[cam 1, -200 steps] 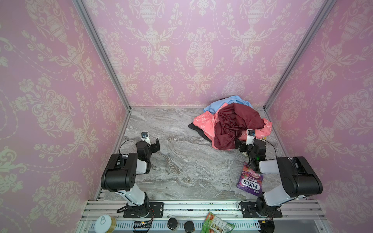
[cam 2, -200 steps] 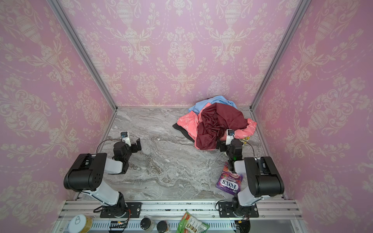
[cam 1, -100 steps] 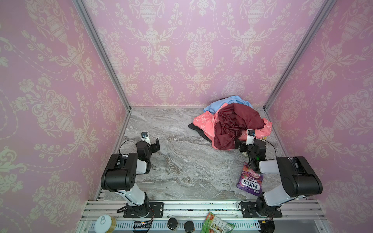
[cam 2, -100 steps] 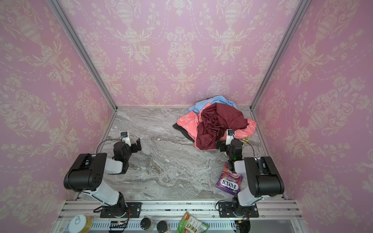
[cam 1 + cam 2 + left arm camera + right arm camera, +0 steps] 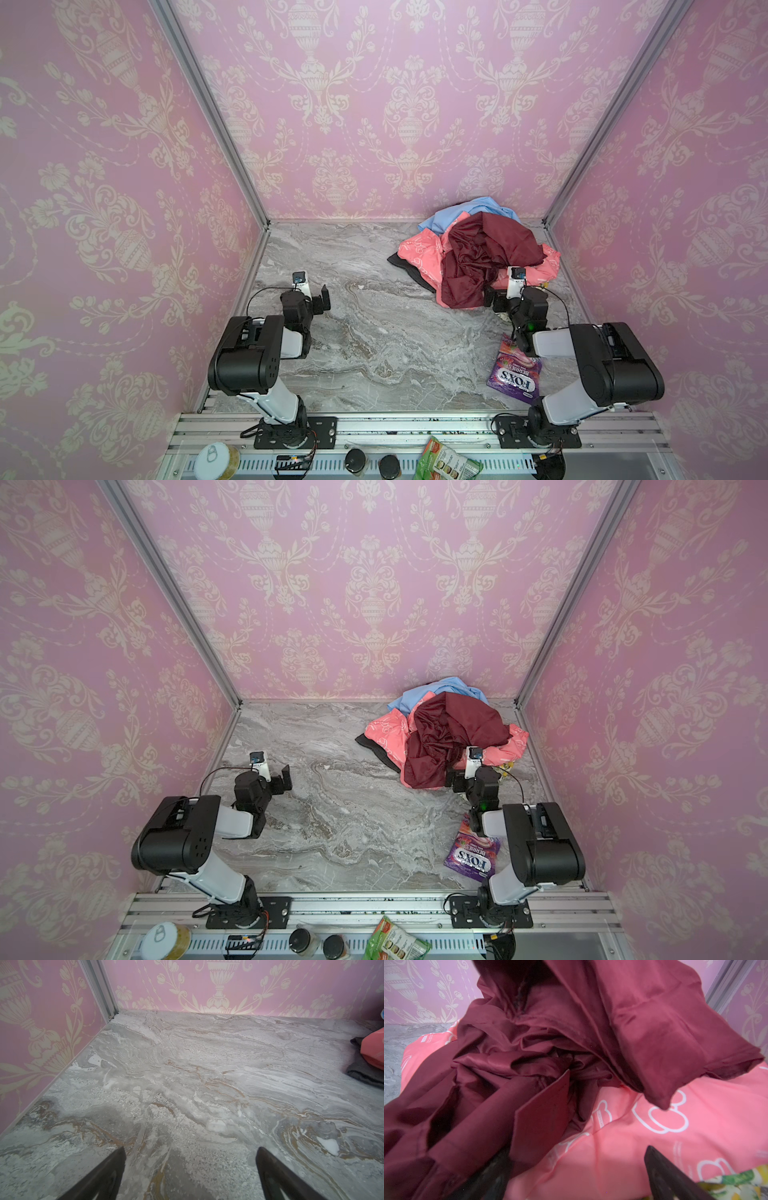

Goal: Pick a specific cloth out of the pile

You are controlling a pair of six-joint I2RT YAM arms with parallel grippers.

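Observation:
The pile (image 5: 478, 253) (image 5: 446, 733) lies at the back right of the marble table in both top views. A shiny maroon cloth (image 5: 490, 249) (image 5: 550, 1047) tops it, over a coral-pink printed cloth (image 5: 419, 253) (image 5: 654, 1136), with light blue cloth (image 5: 465, 212) behind. The cloth, dark charcoal (image 5: 409, 272) (image 5: 374, 750) (image 5: 363, 1071), pokes out from under the pink at the pile's left edge. My right gripper (image 5: 492, 297) (image 5: 453, 778) (image 5: 577, 1167) is open at the pile's near edge, pink fabric between its fingers, maroon draped against one. My left gripper (image 5: 322, 301) (image 5: 284, 780) (image 5: 190, 1159) is open over bare marble, far left of the pile.
A purple Fox's sweets bag (image 5: 515, 372) (image 5: 473, 854) lies on the table under the right arm. Yellow floral cloth (image 5: 737, 1186) shows by the right gripper. Pink papered walls close three sides. Jars and a green packet (image 5: 446, 461) sit on the front rail.

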